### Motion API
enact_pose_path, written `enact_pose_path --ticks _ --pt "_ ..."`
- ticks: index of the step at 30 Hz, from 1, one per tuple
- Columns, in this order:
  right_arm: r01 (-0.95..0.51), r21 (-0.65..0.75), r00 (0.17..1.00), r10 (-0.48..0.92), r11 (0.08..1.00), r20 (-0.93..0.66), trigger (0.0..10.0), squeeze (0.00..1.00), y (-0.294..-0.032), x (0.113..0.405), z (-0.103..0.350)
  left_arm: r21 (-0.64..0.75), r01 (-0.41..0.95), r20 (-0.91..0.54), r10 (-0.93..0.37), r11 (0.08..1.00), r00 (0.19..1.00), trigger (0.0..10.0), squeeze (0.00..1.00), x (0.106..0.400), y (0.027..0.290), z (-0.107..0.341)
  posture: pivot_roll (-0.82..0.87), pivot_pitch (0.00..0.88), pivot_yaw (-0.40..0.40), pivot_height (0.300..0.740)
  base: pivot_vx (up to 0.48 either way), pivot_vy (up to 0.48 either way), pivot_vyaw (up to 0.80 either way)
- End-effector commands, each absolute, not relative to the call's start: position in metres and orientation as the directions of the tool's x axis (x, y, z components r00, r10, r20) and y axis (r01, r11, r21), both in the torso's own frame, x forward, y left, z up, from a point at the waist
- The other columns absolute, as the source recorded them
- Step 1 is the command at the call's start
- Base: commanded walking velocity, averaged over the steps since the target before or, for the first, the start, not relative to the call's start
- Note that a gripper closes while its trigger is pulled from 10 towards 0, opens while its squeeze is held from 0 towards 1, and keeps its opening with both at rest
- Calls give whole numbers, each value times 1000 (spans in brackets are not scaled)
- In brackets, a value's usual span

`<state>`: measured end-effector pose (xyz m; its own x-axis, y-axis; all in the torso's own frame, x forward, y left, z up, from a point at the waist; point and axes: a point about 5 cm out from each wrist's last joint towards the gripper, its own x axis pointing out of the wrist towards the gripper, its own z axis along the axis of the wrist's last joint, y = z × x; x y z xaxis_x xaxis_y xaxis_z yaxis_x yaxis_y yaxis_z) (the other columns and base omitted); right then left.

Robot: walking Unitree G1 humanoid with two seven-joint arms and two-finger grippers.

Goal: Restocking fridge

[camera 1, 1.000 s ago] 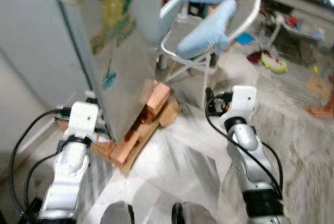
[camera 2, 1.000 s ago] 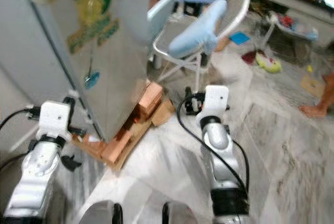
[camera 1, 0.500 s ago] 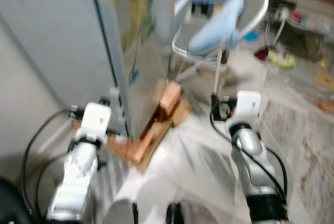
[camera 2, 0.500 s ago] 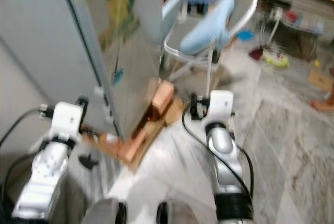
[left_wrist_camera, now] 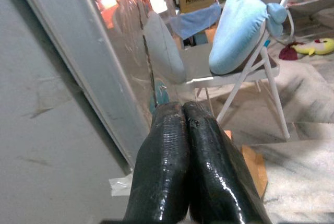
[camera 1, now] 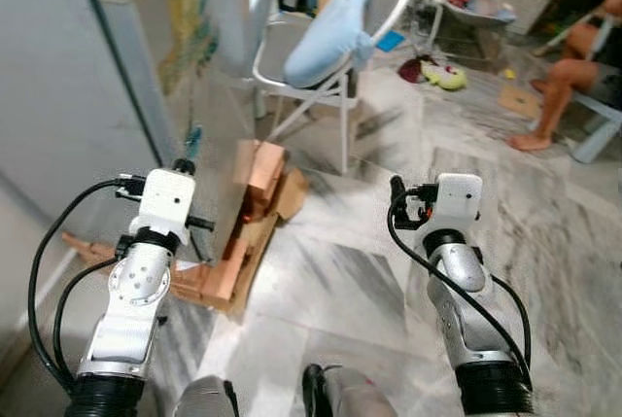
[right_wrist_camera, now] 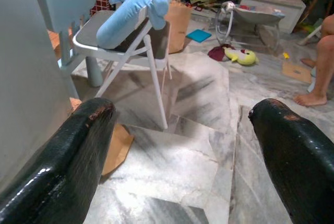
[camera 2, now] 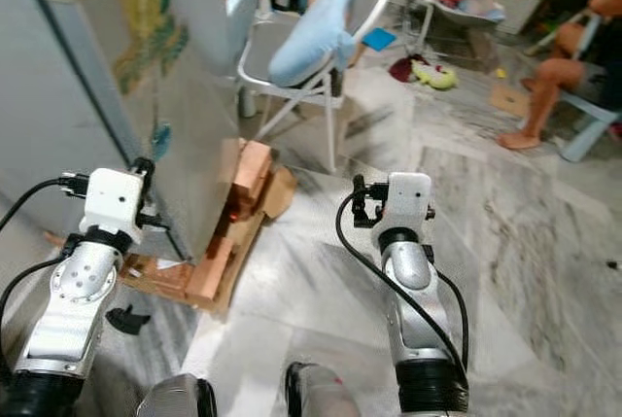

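The grey fridge (camera 1: 68,86) stands at my left with its door shut and a yellow-green sticker (camera 1: 185,14) on its shiny side. Its base rests on orange bricks (camera 1: 255,169) and cardboard. My left gripper (left_wrist_camera: 183,110) is held low in front of the fridge's corner edge, shut, with its fingers pressed together on nothing. My right gripper (right_wrist_camera: 182,114) is open wide over the marble floor, to the right of the fridge, and holds nothing. Both silver forearms (camera 1: 136,291) reach forward from the bottom of the head views.
A white folding chair (camera 1: 292,52) with a light blue cushion (camera 1: 326,18) stands just behind the fridge. A person's legs (camera 1: 569,62) show at the far right beside a pale stool. Toys and clutter (camera 1: 442,72) lie on the floor at the back. Grey marble floor (camera 1: 350,271) lies ahead.
The whole view has shifted and sharpened as I moved: the fridge now sits further left and a seated person has come into view. Both arms have moved and turned a little.
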<state>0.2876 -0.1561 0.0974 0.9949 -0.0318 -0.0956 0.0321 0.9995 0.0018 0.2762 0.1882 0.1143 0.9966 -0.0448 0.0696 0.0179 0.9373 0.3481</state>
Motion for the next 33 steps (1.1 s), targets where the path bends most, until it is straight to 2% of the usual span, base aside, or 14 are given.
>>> enact_pose_path --ticks 1,6,9,13,16,17,18,19,20,21,22,27,28,33 --pt "46 -5 996 -47 999 -80 10000 0 -160 288 101 334 -9 62 -13 943 998 10000 0 276 193 112 20 98 -105 740 0 0 0" --pt "54 7 994 -53 999 -99 10000 0 -161 288 100 279 -50 40 41 959 998 10000 0 279 201 109 20 99 -106 740 0 151 -160" --pt "55 5 994 -54 998 -100 10000 0 -161 288 99 280 -40 46 28 959 999 10000 0 279 200 109 18 102 -107 740 0 480 -800" --pt "49 -5 995 -50 999 -85 10000 0 -161 288 101 292 -18 57 2 956 998 10000 0 278 196 109 15 103 -107 740 0 480 0" --pt "42 2 996 -42 999 -81 10000 0 -161 287 102 276 8 59 -25 961 998 10000 0 277 193 109 15 104 -108 740 0 0 0" --pt "39 6 996 -39 999 -79 10000 580 -161 287 102 266 13 60 -30 964 998 10000 976 276 192 109 15 103 -109 740 0 0 0" --pt "38 8 996 -37 999 -78 10000 776 -161 287 102 243 25 62 -41 970 997 10000 1000 276 191 109 15 103 -109 740 0 0 0" --pt "36 8 996 -35 999 -77 10000 812 -161 287 102 209 55 58 -69 976 996 10000 1000 274 188 108 15 105 -111 740 0 0 0" --pt "36 7 996 -35 999 -76 10000 933 -161 287 102 196 66 61 -79 978 995 10000 1000 273 187 109 15 105 -111 740 0 0 0" --pt "36 7 996 -35 999 -76 10000 933 -161 287 102 196 66 61 -79 978 995 10000 1000 273 187 109 15 105 -111 740 0 0 0" --pt "35 7 997 -34 999 -75 10000 1000 -161 287 103 196 62 65 -76 979 995 10000 1000 272 187 109 16 106 -112 740 0 0 0" --pt "34 -1 996 -34 999 -77 10000 1000 -160 288 102 145 123 51 -131 982 990 10000 1000 269 181 107 19 106 -114 740 0 0 0" --pt "31 3 997 -31 1000 -78 10000 937 -160 288 102 128 145 48 -152 981 987 10000 1000 268 179 106 19 106 -114 740 0 0 0" --pt "30 3 997 -30 1000 -77 10000 957 -160 288 102 90 194 46 -199 977 979 10000 1000 267 177 106 21 106 -113 740 0 0 0"
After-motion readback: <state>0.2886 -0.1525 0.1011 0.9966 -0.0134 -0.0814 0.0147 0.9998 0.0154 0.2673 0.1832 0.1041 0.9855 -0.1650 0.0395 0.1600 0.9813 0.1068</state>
